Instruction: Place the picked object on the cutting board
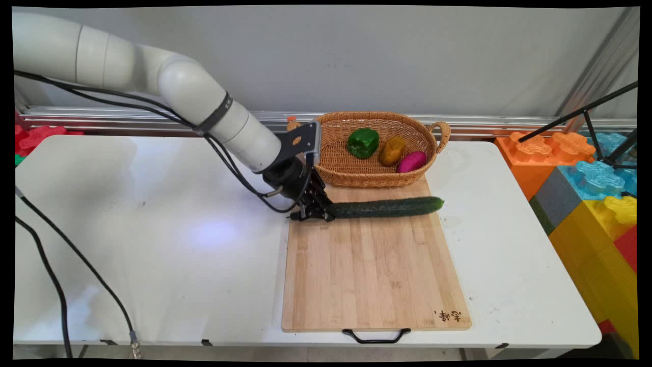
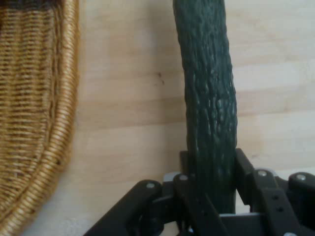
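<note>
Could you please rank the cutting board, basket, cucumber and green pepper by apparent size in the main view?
1. Cutting board
2. Basket
3. Cucumber
4. Green pepper

A robotics test space rather than a home kitchen: a white robot arm (image 1: 153, 76) with trailing black cables (image 1: 66, 265) reaches over a plain white table (image 1: 127, 229) set against a bare grey wall (image 1: 356, 56) edged by an aluminium rail (image 1: 153, 116). Kitchen props, a bamboo cutting board (image 1: 374, 275) and a wicker basket (image 1: 351, 176) of toy-like vegetables (image 1: 389, 149), sit beside stacked giant plastic building blocks (image 1: 591, 193) and a black tripod leg (image 1: 575, 113).
</note>
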You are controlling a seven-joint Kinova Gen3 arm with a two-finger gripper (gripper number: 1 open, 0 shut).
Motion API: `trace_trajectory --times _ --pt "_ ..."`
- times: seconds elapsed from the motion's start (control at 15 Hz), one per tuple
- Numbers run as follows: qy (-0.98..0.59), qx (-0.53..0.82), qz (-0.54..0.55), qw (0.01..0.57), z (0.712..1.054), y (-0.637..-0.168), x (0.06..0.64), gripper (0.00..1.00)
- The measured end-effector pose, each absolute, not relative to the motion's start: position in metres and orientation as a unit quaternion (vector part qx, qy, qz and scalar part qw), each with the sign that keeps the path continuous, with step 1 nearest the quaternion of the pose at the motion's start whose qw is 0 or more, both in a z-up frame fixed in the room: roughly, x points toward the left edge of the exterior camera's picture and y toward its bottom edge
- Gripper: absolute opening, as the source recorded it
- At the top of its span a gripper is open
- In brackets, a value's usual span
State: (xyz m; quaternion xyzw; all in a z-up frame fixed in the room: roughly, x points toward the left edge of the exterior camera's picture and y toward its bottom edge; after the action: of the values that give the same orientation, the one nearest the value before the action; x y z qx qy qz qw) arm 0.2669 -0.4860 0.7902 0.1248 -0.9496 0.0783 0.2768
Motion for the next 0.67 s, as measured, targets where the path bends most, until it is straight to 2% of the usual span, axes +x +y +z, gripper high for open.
trace_trajectory --times 0.67 --pt "-0.957 0.122 0.080 0.252 0.759 -0.481 0.275 0.00"
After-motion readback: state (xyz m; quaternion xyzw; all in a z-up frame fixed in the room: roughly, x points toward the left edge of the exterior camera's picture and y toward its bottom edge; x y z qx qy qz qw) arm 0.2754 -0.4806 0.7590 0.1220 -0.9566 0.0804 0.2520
